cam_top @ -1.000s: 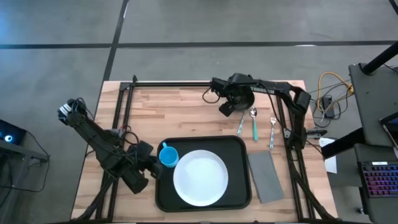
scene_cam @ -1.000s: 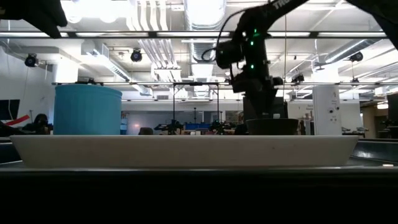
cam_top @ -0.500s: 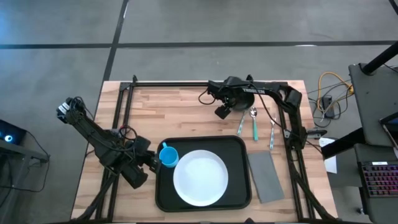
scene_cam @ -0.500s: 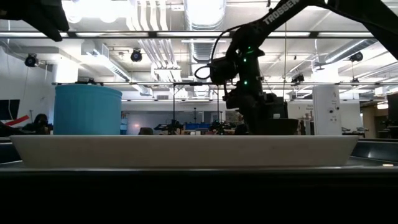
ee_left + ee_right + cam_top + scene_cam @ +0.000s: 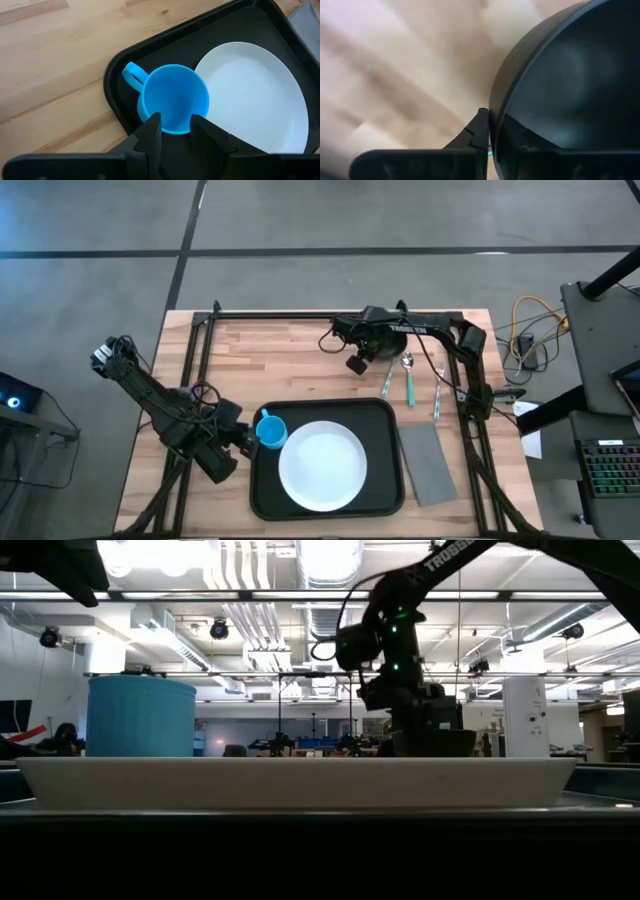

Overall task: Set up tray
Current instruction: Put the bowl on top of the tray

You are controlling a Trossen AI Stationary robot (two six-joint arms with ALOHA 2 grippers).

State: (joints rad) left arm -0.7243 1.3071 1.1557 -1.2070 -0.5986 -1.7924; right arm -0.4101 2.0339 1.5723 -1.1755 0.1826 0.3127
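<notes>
A black tray (image 5: 255,480) at the table's near middle carries a white plate (image 5: 322,465) and an upright blue cup (image 5: 175,102) in its far left corner. My left gripper (image 5: 176,132) hovers part open above the cup's left side, clear of it. A black bowl (image 5: 560,75) sits at the far part of the table, mostly hidden under my right arm in the high view. The plate hides its base in the low view. My right gripper (image 5: 492,130) points down and is shut on the bowl's rim. My right gripper pinches the bowl's rim (image 5: 495,107) between its two fingers, one finger (image 5: 479,127) outside the wall and the other (image 5: 512,130) inside the hollow. It comes from above, pointing steeply down. The bowl stays level; the plate hides whether it still rests on the table.
A spoon (image 5: 408,378), a fork (image 5: 438,393) and a third teal-handled utensil (image 5: 387,385) lie right of the bowl, beyond the tray's far right corner. A grey napkin (image 5: 428,465) lies right of the tray. Black frame rails run along the table's left, right and far edges.
My right gripper has sunk toward the bowl and shifted a little toward the table's left. The bowl, the cup and the plate have stayed where they were.
</notes>
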